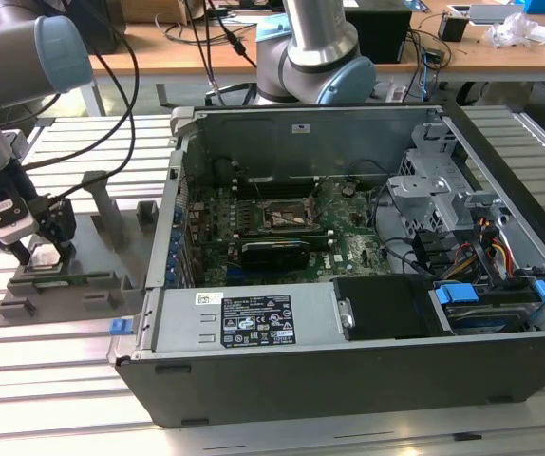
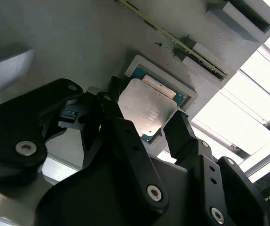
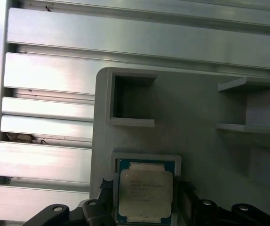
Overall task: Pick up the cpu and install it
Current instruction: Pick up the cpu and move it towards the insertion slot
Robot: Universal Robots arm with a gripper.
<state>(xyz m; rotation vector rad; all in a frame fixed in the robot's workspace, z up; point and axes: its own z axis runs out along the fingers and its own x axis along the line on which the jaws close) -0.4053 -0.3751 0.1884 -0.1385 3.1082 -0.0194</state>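
The cpu (image 3: 145, 193) is a silvery square chip with a teal rim. It lies in a shallow square recess of the grey fixture (image 3: 196, 108). In the second wrist view the cpu (image 2: 144, 108) sits between my two black fingers (image 2: 179, 129), which are not yet closed on it. My gripper (image 1: 43, 255) is down on the fixture (image 1: 73, 285) at the exterior view's left, part open around the cpu, which still rests in its recess. The open socket (image 1: 285, 215) lies on the motherboard inside the computer case (image 1: 348, 313).
The open case fills the middle and the exterior view's right, with drive cages (image 1: 424, 190) and cables (image 1: 486, 252) inside. A second arm's base (image 1: 315, 57) stands behind the case. A long green strip (image 2: 172, 37) lies in a slot of the fixture. Ribbed aluminium table (image 3: 45, 160) surrounds everything.
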